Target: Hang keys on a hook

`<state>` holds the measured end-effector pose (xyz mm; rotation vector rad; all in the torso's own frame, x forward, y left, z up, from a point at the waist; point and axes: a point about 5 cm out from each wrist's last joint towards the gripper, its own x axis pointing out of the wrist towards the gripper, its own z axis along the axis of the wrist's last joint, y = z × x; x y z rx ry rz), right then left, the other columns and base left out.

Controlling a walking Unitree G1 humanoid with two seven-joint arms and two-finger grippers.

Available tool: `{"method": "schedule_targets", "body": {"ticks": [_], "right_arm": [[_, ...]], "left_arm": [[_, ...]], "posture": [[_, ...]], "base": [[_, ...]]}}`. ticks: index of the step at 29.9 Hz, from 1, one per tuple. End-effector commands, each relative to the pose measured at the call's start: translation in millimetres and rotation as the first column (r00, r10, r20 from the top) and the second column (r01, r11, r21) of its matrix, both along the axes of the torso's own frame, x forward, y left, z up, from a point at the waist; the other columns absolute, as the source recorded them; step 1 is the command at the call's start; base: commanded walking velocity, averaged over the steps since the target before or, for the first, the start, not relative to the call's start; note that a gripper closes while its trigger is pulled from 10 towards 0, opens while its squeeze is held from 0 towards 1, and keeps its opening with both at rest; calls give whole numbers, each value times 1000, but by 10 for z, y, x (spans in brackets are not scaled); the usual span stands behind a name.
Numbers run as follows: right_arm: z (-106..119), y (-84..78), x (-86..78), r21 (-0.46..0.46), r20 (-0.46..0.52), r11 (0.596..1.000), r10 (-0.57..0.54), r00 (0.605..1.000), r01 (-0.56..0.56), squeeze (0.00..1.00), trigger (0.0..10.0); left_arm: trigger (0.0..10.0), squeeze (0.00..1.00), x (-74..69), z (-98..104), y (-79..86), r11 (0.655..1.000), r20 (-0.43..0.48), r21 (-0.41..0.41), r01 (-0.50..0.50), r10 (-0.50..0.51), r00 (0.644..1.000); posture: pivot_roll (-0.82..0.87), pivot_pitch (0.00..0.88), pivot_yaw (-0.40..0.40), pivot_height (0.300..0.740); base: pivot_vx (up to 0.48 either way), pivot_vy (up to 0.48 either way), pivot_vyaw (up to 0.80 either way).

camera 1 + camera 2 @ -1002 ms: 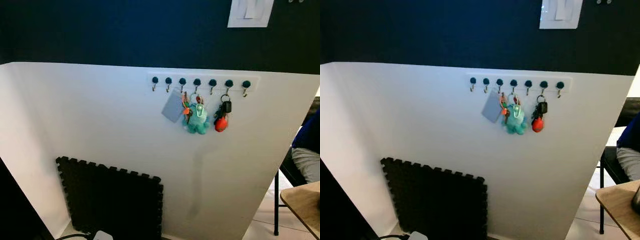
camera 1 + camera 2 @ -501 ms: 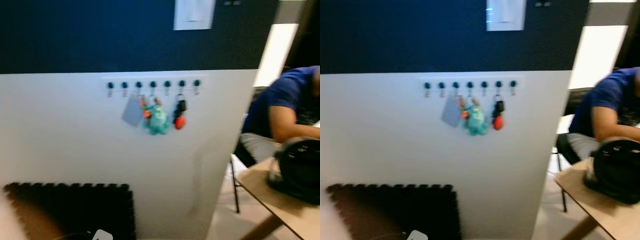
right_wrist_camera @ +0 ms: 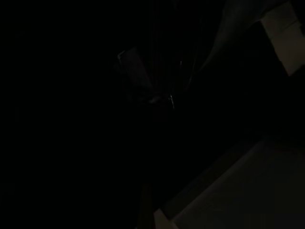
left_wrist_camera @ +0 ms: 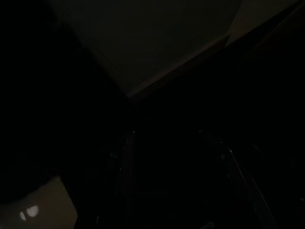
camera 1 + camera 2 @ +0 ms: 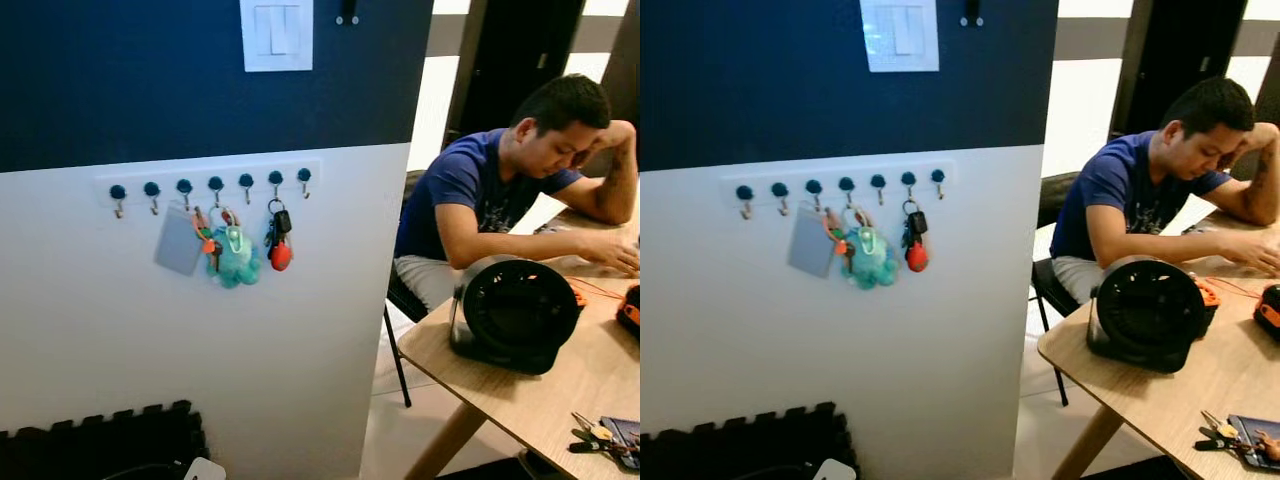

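Two grippers are moving in the dark, and whether their fingers are apart or together cannot be told from the wrist views; nothing can be made out held in either.

Nearest the robot, low on its right, a small bunch of keys (image 5: 1215, 433) lies on the table (image 5: 1200, 385) close to its front edge, just beside a dark flat thing at the corner. These look like the keys to be hung, though that is a judgement. Further along the same table stands a round black fan (image 5: 1145, 314), and beyond it a person (image 5: 1140, 195) in a blue shirt sits leaning on the tabletop.

To the robot's left, across the gap, the half wall carries a rack (image 5: 210, 183) of seven hooks. Three middle hooks are already taken: a grey card (image 5: 179, 241), a teal plush keyring (image 5: 234, 256), and a black fob with a red tag (image 5: 279, 240). The last hook (image 5: 304, 179) at the right end is bare, as are the two at the left end. A black foam mat (image 5: 100, 440) leans low against that wall.

As for progress, the task seems barely begun: the keys are not yet picked up. Left to do: step to the table, grasp the keys, turn to the rack, slip the ring over a free hook.
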<state>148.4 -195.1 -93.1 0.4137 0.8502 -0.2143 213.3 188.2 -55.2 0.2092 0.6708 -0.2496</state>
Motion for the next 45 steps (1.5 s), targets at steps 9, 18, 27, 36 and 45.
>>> {"method": "schedule_targets", "body": {"ticks": [9,18,27,36,45], "right_arm": [[3,21,12,6,6,1000,-1,1000,1,0,10000],[9,63,39,9,14,999,34,999,-35,0,10000],[11,54,43,5,11,999,43,999,-43,0,10000],[12,38,36,7,16,1000,16,1000,-16,0,10000],[30,9,75,-3,21,999,43,999,-43,0,10000]], "left_arm": [[10000,0,-58,-33,17,1000,-10,3,-16,16,1000],[10000,0,-71,-36,29,1000,-10,3,-23,23,1000],[10000,0,-68,-36,15,1000,-7,1,-24,24,1000],[10000,0,-79,-41,14,1000,-9,5,-16,16,1000],[10000,0,-55,-34,-25,1000,-3,3,-14,14,1000]], "posture": [[65,13,33,740],[66,14,31,740],[62,14,28,740],[60,12,25,740],[62,3,10,740]], "base": [[0,0,0],[0,0,144],[0,0,800],[0,0,267],[0,0,0]]}}
